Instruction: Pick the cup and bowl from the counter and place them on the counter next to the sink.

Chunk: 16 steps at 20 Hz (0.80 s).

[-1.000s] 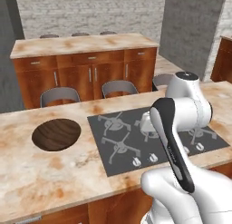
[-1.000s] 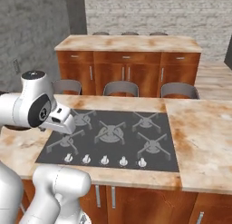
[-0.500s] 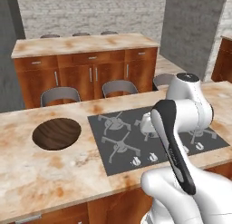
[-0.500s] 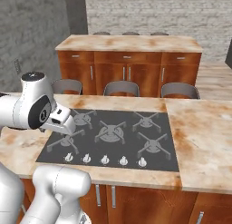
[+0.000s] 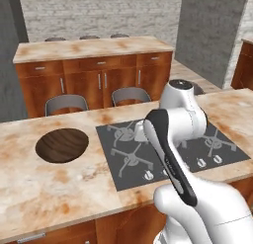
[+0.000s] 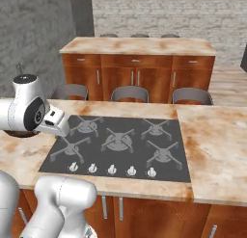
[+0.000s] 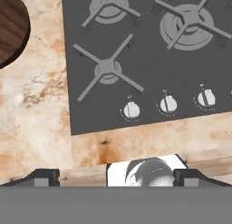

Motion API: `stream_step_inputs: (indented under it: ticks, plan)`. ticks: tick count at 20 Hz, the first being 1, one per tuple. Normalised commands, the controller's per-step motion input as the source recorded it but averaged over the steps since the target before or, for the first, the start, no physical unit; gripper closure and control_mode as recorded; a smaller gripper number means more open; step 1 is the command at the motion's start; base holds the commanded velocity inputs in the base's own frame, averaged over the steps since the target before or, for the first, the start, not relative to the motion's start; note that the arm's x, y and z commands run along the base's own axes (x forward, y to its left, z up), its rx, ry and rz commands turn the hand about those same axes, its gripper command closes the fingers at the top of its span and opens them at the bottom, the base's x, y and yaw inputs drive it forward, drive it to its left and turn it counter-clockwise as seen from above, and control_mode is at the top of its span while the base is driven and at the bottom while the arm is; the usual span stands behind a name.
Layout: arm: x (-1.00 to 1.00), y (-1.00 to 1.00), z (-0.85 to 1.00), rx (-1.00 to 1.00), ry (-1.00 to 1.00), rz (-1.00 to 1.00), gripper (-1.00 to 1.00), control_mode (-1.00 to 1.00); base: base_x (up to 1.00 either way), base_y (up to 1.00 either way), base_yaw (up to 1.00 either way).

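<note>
Bowl (image 5: pixel 62 144) lay at left of frame on table (image 5: pixel 44 188), beside cooktop (image 5: pixel 173 149). Cup, sink not visible. Tool (image 7: pixel 115 175) tips apart, grasping nothing. Risk: wide shallow bowl could slip from rim pinch.

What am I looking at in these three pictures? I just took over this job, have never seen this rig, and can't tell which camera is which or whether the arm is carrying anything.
The white machine is a robot arm on a mobile base in a simulated kitchen. Two pictures come from cameras on the base, behind the arm to its left and right, looking down over the counter. The third comes from a camera on the hand, looking straight down.

On the counter are a grey five-burner cooktop and, to its left, a wide dark wooden bowl. The hand view catches only the bowl's edge at its top left corner. Neither the cup nor the sink shows in any picture.

The gripper appears only as two dark tips, set far apart, at the bottom of the hand view. Nothing is between them, so it carries nothing.
</note>
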Motion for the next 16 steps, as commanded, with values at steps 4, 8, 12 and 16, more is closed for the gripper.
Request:
stream_step_inputs:
  ticks: [4, 8, 12, 16]
  plan:
    - [0.79, 0.46, 0.0, 0.0, 0.0, -0.05, -1.0, -1.0, 0.0, 0.0, 0.0]
    - [0.68, 0.6, 0.0, 0.0, 0.01, -0.07, -1.0, -1.0, 0.0, 0.0, 0.0]
    - [0.62, 0.94, -0.02, 0.0, 0.14, -0.01, -1.0, -1.0, 0.0, 0.0, 0.0]
    - [0.47, 0.69, -0.06, 0.0, 0.02, -0.01, -1.0, -1.0, 0.0, 0.0, 0.0]
